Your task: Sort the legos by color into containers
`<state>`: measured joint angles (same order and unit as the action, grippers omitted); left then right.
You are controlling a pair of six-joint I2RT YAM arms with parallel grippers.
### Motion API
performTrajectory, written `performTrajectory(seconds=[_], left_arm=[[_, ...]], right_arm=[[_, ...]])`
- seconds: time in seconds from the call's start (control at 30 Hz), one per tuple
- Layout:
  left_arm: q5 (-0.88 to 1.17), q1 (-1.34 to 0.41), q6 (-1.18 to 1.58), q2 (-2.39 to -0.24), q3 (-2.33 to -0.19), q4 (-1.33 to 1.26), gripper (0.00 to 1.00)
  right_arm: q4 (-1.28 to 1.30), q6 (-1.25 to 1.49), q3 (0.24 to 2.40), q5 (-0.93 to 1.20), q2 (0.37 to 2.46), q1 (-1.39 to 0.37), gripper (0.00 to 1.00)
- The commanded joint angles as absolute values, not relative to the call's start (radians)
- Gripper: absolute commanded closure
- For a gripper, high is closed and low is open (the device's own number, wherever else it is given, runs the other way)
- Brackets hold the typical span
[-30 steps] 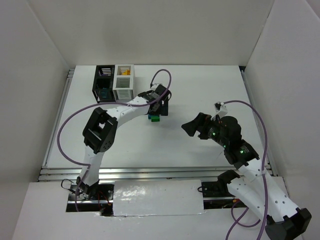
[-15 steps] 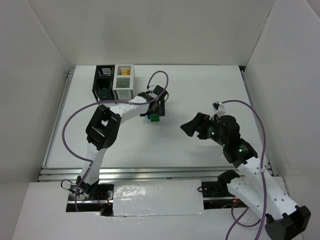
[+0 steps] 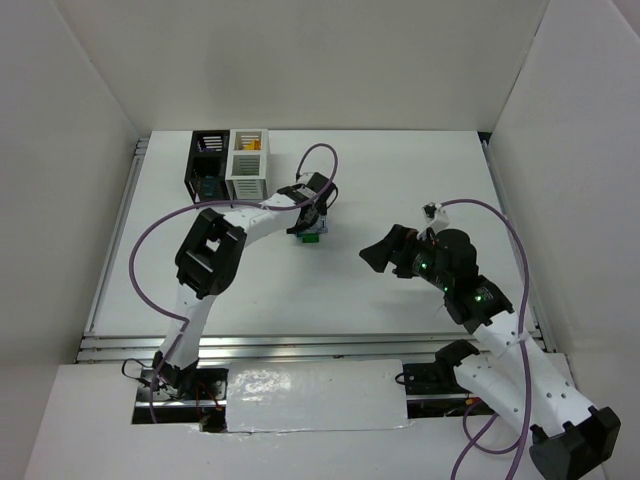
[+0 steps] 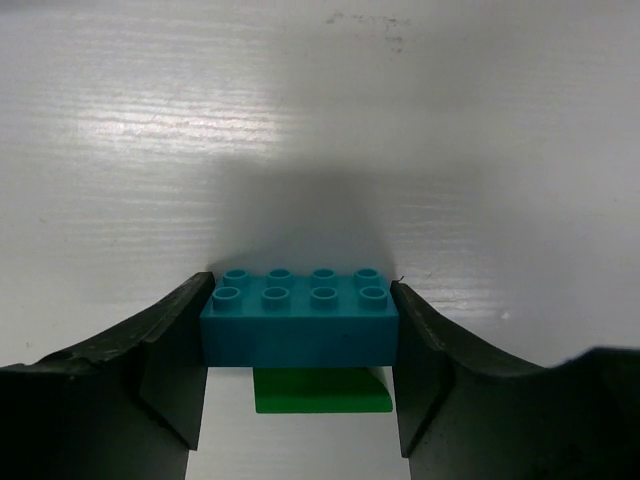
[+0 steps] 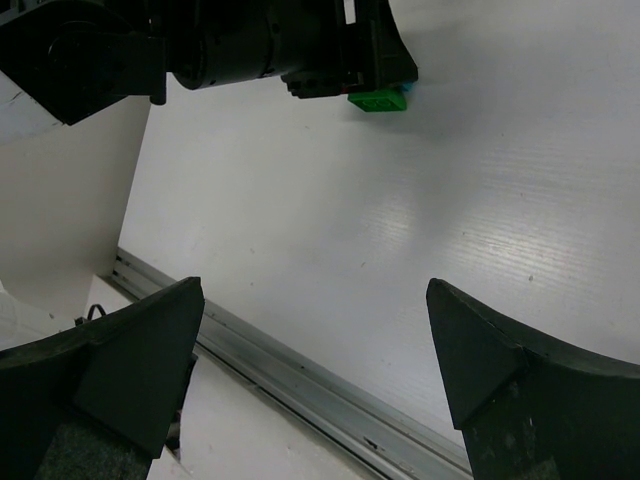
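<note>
My left gripper is shut on a teal brick; in the left wrist view both fingers press on its short ends. A green brick lies right under the teal one, and I cannot tell whether they touch. The green brick also shows in the top view and in the right wrist view. The black bin and the white bin stand joined at the back left. My right gripper is open and empty, hanging above the table to the right of the bricks.
A teal piece shows through the black bin's slats and a yellow-orange piece lies in the white bin. White walls close in the table on three sides. A metal rail runs along the near edge.
My left wrist has turned and shifted slightly over the bricks, and the teal brick no longer shows beside the green one from above. The right arm has barely moved.
</note>
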<state>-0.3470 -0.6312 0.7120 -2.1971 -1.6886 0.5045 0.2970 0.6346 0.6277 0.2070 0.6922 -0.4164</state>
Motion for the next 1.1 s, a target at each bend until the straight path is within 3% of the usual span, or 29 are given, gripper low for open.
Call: performTrajectory(seconds=[0.0,0.07,0.23,0.73,0.93,1.07], left_arm=[[-0.316,-0.624,0.715,-2.206,-1.675,0.482,0.45],[-0.314,-0.624,0.718,-2.201,-1.672,0.485,0.74],[-0.292,-0.624,0.735,-2.132,-1.649,0.474,1.0],[-0.322,-0.787,1.097,-1.795,-1.675,0.491,1.0],[-0.316,-0.86,1.134,-1.7,-1.611,0.4,1.0],[-0.328,-0.891,1.137,-1.681,-1.611,0.399,1.0]], right_arm=[[0.239,0.634,0.617,0.216,0.698,-0.414,0.0],[0.233,0.637,0.614,0.221,0.704,-0.413,0.0],[0.201,0.649,0.603,0.242,0.719,-0.413,0.0],[-0.244,0.799,0.5,0.15,0.824,-0.448,0.05],[-0.264,0.791,0.528,-0.093,0.857,-0.56,0.07],[-0.342,0.81,0.496,-0.185,0.842,-0.587,0.16]])
